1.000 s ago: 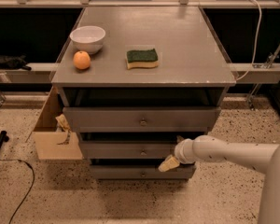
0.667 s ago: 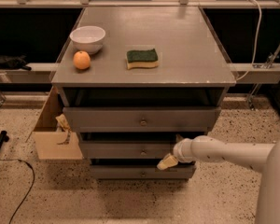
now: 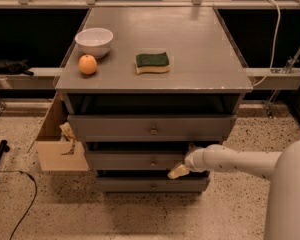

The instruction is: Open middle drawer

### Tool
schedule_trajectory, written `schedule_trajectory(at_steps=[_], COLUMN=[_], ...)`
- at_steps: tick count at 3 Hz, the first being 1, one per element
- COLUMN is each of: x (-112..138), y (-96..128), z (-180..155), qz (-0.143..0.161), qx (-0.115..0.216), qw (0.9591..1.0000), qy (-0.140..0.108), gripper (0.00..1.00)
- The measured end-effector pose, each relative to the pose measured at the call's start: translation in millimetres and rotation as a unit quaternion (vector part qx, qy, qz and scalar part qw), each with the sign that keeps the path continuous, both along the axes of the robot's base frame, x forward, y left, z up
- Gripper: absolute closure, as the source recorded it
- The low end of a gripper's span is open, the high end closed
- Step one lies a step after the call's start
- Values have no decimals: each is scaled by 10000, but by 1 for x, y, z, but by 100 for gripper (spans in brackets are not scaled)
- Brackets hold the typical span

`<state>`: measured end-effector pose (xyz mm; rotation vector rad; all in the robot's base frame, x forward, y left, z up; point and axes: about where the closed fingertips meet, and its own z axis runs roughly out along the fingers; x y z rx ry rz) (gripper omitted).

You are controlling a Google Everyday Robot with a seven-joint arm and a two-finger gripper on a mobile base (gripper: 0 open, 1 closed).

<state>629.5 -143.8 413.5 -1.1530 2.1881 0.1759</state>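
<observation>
With the gripper [image 3: 179, 171] at the lower right edge of the middle drawer [image 3: 122, 160], just beside its knob [image 3: 153, 162]; cannot tell if it grips anything. Open; moving left.

No legible text, label, brand, number or sign anywhere in view. Nothing readable on the middle drawer [image 3: 125, 161], nor on the gripper [image 3: 179, 171], low at that drawer's front, right of the knob [image 3: 153, 163]; contact with the front impossible to tell.
</observation>
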Motion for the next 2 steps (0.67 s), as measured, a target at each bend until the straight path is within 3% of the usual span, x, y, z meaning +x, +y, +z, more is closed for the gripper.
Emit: schedule_trajectory(at_steps=[1,2], x=[31,30], y=[-18,-18], z=[-1,-1], qz=[-250,-250], qx=[-86,-85], qw=[9996,9996], qy=[62,62], gripper=[0,3])
